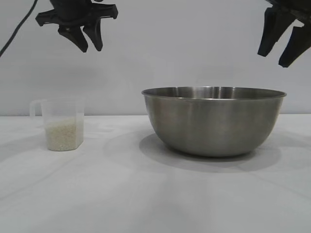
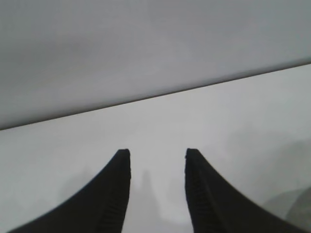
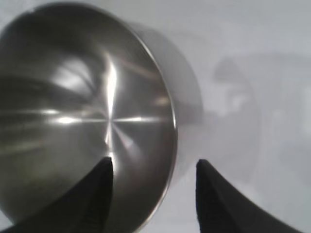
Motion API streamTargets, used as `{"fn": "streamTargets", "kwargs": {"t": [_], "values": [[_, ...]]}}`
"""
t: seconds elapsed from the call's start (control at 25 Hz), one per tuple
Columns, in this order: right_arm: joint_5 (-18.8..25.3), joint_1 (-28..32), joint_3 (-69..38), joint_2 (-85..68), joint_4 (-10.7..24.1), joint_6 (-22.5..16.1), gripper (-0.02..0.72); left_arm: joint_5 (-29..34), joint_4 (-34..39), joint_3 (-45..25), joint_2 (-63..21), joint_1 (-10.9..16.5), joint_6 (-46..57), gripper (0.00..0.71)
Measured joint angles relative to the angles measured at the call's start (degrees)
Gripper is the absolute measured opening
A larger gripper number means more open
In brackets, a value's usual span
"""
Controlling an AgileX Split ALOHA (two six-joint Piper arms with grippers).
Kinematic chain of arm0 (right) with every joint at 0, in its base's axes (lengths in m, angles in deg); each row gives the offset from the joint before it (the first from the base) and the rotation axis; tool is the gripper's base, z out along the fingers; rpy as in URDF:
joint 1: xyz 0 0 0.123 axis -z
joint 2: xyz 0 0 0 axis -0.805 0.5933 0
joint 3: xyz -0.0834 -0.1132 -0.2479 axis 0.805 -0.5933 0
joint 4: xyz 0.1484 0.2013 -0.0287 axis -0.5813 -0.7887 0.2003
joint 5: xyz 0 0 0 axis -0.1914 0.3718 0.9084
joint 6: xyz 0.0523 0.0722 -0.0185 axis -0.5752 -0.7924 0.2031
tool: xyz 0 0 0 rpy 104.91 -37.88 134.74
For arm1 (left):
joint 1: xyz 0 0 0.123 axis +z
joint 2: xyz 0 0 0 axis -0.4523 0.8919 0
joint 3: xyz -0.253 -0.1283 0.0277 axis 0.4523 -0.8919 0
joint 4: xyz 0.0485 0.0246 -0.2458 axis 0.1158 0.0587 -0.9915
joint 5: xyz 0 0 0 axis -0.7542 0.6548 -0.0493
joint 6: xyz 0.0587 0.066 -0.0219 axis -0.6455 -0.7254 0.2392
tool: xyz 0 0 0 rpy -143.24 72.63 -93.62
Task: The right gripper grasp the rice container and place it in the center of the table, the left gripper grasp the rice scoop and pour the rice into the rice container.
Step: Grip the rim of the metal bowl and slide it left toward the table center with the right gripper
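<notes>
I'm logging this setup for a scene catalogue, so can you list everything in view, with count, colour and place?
rice container: one, brushed steel, standing on the table right of centre in the exterior view; inside looks empty in the right wrist view.
rice scoop: one, clear plastic, upright on the table at the left, apart from the bowl, handle on its outer side.
rice: one small white mass, filling the lower part of the scoop.
table: one, white, under everything.
wall: one, pale grey, behind the table.
left gripper: one, black, open and empty, in the air above the scoop.
right gripper: one, black, open and empty, in the air above the bowl's right rim.
</notes>
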Motion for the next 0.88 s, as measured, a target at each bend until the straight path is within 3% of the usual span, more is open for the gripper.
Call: {"fn": "streamTargets", "kwargs": {"t": [0.16,0.6,0.8,0.88], "values": [[0.15,-1.40,0.00,0.85,3.86,-2.50,0.356,0.30,0.14,-0.24,-0.66,-1.22,-1.11,0.251],[-0.65,-4.73,0.00,8.95,6.53,-3.80,0.356,0.51,0.14,-0.26,-0.70,-1.78,-1.34,0.251],[-0.83,-4.87,0.10,9.86,7.02,-3.92,0.111,0.51,0.14,-0.26,-0.70,-1.87,-1.34,0.251],[-0.83,-5.01,0.10,9.86,6.91,-4.07,0.046,0.51,0.14,-0.26,-0.70,-1.87,-1.44,0.251]]}}
